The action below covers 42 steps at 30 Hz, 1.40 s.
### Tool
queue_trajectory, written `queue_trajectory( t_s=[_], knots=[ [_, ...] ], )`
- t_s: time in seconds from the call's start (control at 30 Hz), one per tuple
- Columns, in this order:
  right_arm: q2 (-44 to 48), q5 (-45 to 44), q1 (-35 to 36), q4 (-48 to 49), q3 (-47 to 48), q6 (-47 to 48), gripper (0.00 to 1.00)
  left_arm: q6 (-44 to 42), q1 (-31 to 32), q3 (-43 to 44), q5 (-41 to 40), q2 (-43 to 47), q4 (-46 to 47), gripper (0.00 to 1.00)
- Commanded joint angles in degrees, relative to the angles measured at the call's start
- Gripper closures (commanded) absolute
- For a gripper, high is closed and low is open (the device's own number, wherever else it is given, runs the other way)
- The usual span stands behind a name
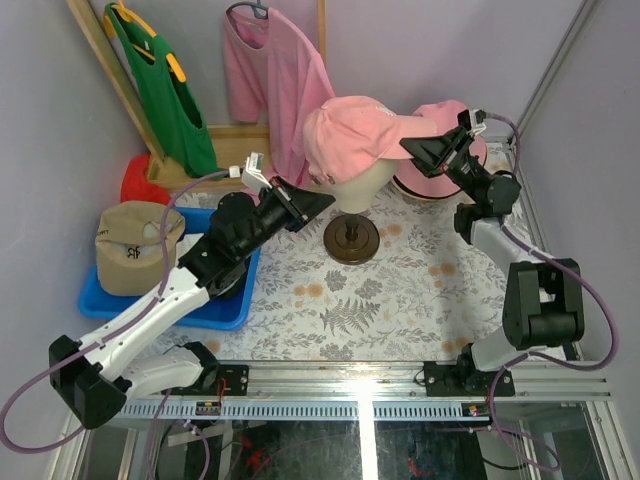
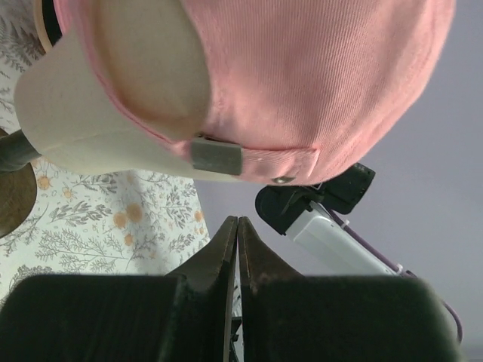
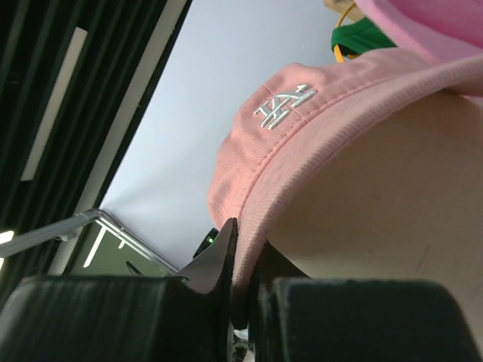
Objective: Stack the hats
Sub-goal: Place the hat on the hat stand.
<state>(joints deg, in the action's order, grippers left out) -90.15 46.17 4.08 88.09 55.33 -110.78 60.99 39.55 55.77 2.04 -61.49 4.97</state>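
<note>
My right gripper point(image 3: 240, 232) pinches the brim of the pink cap point(image 1: 345, 130) on the mannequin head point(image 1: 362, 186), left gripper point(image 2: 238, 223) shut empty near its back strap; next, I reckon, lift it straight off

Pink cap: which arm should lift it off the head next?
Right arm. Its jaws pinch the brim of the pink cap, so it can probably lift it off the head. The left arm has its jaws shut on nothing, below the cap's back.
</note>
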Motion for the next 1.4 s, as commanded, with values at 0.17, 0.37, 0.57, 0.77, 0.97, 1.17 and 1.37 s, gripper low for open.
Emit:
queue_trajectory(
  t_s=[0.17, 0.37, 0.57, 0.77, 0.97, 1.17, 1.37],
  knots=[
    [10.86, -1.16, 2.44, -9.55, -7.64, 14.50, 1.00, 3.30, 0.93, -1.42, -2.23, -0.53, 5.55, 1.00],
    [10.63, -3.65, 1.67, -9.59, -9.24, 14.08, 1.00, 5.54, 1.23, -3.00, -4.57, 0.75, 5.70, 0.99],
    [18.00, -9.21, 1.71, -20.31, -16.50, 21.29, 1.00, 7.70, 1.27, -2.42, -7.86, -1.12, 6.12, 0.94],
    [27.69, -14.81, 1.79, -33.65, -22.06, 27.01, 1.00, 7.86, 1.24, -1.10, -9.11, -3.70, 7.74, 0.93],
    [31.73, -19.16, 3.21, -39.71, -24.47, 27.15, 1.00, 6.29, 1.07, 0.13, -9.94, -5.40, 8.50, 0.93],
    [36.55, -31.05, 13.91, -53.19, -21.83, 32.10, 1.00, 7.10, -0.87, 0.16, -9.16, -6.04, 9.40, 0.90],
    [37.10, -42.43, 22.55, -59.42, -18.13, 33.77, 1.00, 8.60, -2.60, 1.25, -7.62, -7.55, 10.97, 0.87]
  ],
)
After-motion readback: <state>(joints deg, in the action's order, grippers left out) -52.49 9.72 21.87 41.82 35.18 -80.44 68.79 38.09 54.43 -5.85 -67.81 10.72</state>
